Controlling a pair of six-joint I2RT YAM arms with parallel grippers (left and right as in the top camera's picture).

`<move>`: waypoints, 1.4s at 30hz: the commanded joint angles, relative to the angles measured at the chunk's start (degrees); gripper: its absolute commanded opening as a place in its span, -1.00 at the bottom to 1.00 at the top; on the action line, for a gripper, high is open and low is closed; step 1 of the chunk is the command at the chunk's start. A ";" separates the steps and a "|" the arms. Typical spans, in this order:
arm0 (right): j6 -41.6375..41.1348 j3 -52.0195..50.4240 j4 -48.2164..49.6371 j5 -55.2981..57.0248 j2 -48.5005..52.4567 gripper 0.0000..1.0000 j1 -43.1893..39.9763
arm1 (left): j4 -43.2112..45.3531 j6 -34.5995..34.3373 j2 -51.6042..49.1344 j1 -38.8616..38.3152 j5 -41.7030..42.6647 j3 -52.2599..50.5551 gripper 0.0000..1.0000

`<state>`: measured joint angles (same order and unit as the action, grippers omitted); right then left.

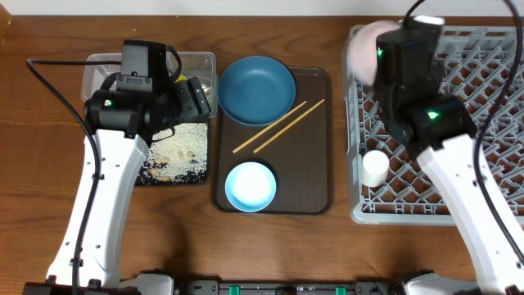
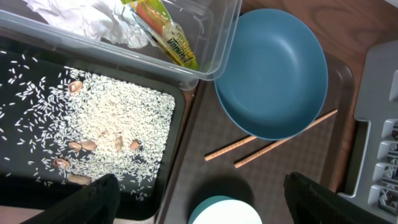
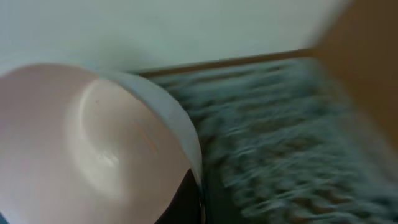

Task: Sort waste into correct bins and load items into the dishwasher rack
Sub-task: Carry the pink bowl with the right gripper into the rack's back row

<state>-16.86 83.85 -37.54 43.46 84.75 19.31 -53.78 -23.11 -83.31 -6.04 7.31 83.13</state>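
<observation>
My left gripper (image 2: 199,202) hangs open over the seam between the black tray (image 2: 18,68) and the brown serving tray, holding nothing. White rice scraps (image 2: 118,115) are strewn across the black tray. The clear tub (image 2: 217,37) holds a crumpled tissue (image 2: 81,15) and a yellow-green wrapper (image 2: 165,34). On the serving tray lie the dark blue bowl (image 1: 256,88), two chopsticks (image 1: 278,127) and the light blue bowl (image 1: 250,186). My right gripper (image 3: 198,199) is shut on the rim of the cream bowl (image 3: 81,143), above the far left corner of the grey rack (image 1: 491,147). A white cup (image 1: 375,169) stands in the rack.
The brown serving tray (image 1: 315,188) lies between the black tray and the rack. The left arm's body covers most of the clear tub (image 1: 196,65) in the overhead view. Bare wooden table (image 1: 33,164) runs along the left side and the front.
</observation>
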 commanded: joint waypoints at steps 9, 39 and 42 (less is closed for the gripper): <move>25.14 -0.20 24.79 22.80 14.93 -0.98 -4.13 | -0.17 0.35 -0.20 0.24 -0.50 -0.42 0.75; 39.63 -0.20 54.93 13.05 38.91 -0.97 -6.29 | -0.17 0.35 -0.20 0.24 -0.50 -0.42 0.76; 39.65 -0.20 54.88 13.07 38.91 -0.97 -5.55 | -0.17 0.35 -0.20 0.24 -0.50 -0.42 0.76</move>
<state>22.46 83.50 17.85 57.60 121.89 12.78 -53.78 -23.11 -83.31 -6.04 7.31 82.91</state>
